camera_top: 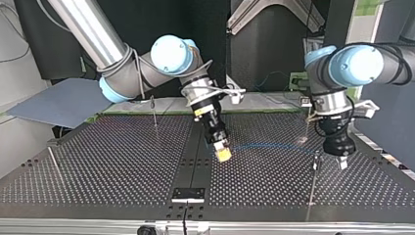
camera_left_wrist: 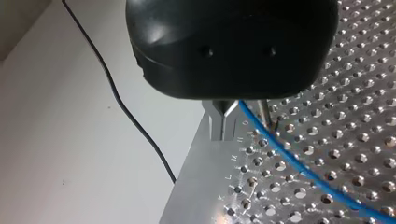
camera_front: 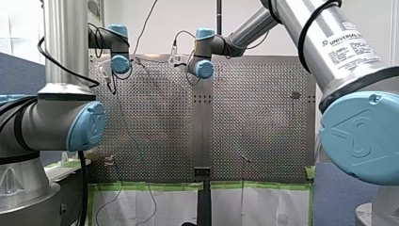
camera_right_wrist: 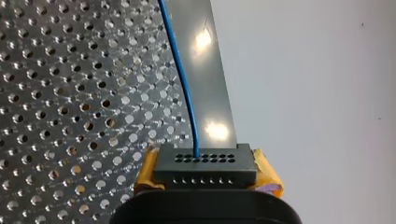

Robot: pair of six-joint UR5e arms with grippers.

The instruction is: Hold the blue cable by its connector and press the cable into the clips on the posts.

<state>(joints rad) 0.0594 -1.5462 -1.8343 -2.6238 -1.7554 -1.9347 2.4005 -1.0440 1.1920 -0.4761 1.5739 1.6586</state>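
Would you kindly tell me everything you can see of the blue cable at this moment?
The blue cable is thin, smooth and plastic-looking. One end enters a black connector with rows of small holes, which is clamped between the yellow pads of my right gripper. From there the cable runs in a gentle curve over the perforated table to my left gripper, where it passes out of sight under the black body. Whether it sits in any clip cannot be told.
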